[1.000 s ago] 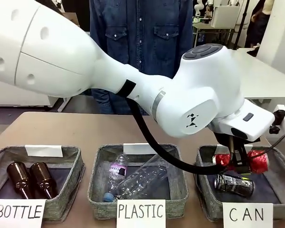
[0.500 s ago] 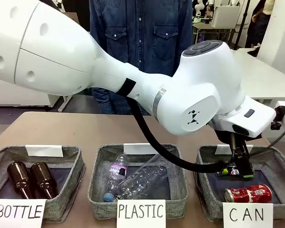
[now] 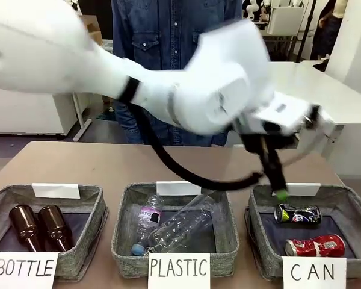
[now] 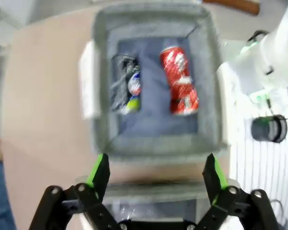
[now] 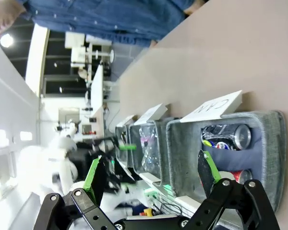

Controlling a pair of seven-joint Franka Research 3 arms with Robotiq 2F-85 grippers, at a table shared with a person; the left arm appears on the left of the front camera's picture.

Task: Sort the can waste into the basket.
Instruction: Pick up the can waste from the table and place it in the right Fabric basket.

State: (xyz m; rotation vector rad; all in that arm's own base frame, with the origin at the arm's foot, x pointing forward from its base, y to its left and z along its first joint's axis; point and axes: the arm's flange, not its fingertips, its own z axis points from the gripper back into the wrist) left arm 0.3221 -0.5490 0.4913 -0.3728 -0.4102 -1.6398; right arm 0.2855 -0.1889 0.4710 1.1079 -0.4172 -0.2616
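Cans lie side by side on the dark floor of the grey woven basket [image 3: 262, 205] that carries the front sign reading "CAN" [image 3: 313, 272], at the robot's right end of a row of three bins. The black can [image 3: 298, 214] rests on its side toward the far wall, and the dented red can [image 3: 314, 245] lies on its side nearer the sign, apart from it; both belong there, so the sorting looks finished. The left arm reaches across the middle, motion-blurred, with the left gripper [image 3: 277, 180] above the basket's far rim. In the left wrist view its green-padded fingers [image 4: 100, 170] stand wide apart with nothing between them, and the basket sits below, the black can [image 4: 127, 84] beside the red can [image 4: 178, 80]. The right gripper [image 5: 151, 175] is likewise spread wide and empty, looking sideways along the table at the basket [image 5: 276, 158]. The neighbouring bins hold clear plastic bottles [image 3: 174, 226] and brown glass bottles [image 3: 41, 227], each kind kept behind its own sign.
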